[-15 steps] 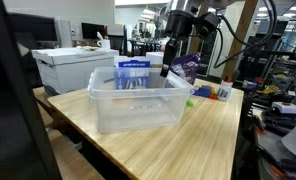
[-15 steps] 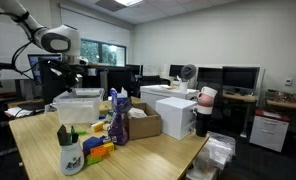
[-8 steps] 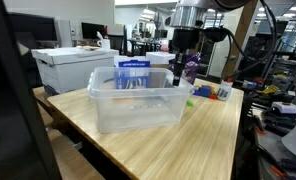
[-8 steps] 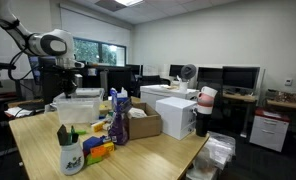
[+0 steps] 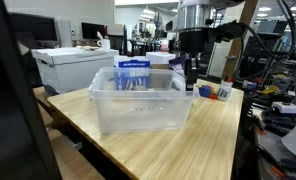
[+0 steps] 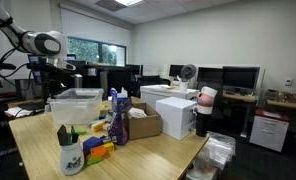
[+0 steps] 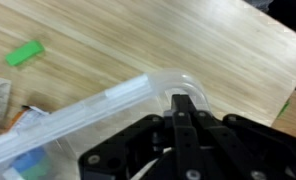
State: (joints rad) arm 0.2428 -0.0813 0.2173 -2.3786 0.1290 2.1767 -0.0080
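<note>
My gripper (image 5: 191,70) hangs just inside the end wall of a clear plastic bin (image 5: 138,108) on the wooden table. In the wrist view its fingers (image 7: 182,108) are pressed together with nothing between them, right over the bin's rounded corner rim (image 7: 138,90). A blue-and-white box (image 5: 133,73) stands behind the bin. In an exterior view the arm (image 6: 43,44) reaches down behind the bin (image 6: 76,104); the fingertips are hard to make out there.
A green block (image 7: 26,53) lies on the table near the bin. Small coloured items (image 5: 216,92) sit behind the gripper. A white box (image 5: 63,65), a cardboard box (image 6: 143,122), a purple bag (image 6: 118,122) and a pen cup (image 6: 70,152) stand around.
The arm has swung sideways from above the bin's interior to just inside its end wall, and has come lower. The fingers stay together.
</note>
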